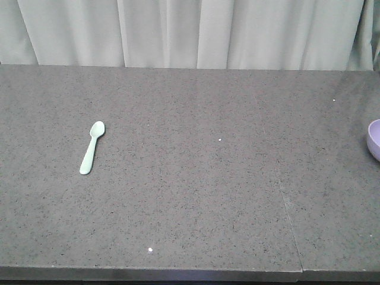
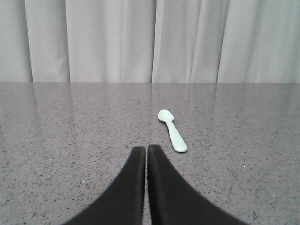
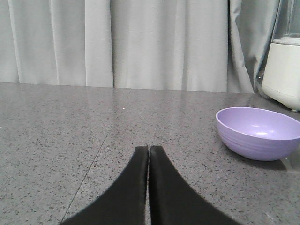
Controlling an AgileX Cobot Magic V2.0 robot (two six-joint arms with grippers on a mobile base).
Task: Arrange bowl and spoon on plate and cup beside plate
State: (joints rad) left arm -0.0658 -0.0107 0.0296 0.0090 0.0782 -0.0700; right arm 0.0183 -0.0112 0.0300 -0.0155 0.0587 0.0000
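With the left gripper (image 2: 146,151) and right gripper (image 3: 148,151) closed and empty, the spoon (image 1: 92,147), flat at the tabletop's (image 1: 208,202) 9 o'clock, bowl (image 1: 374,140) at 3 o'clock, may skid from a pinch.

bench (image 1: 196,202): grey speckled stone look, smooth, faint sheen | spoon (image 1: 91,151): mint plastic, smooth, matt | bowl (image 3: 258,133): lavender, smooth, soft highlight inside | curtain (image 1: 190,32): pale pleated cloth, matt | left tool (image 2: 146,149), right tool (image 3: 148,149): black, smooth, matt
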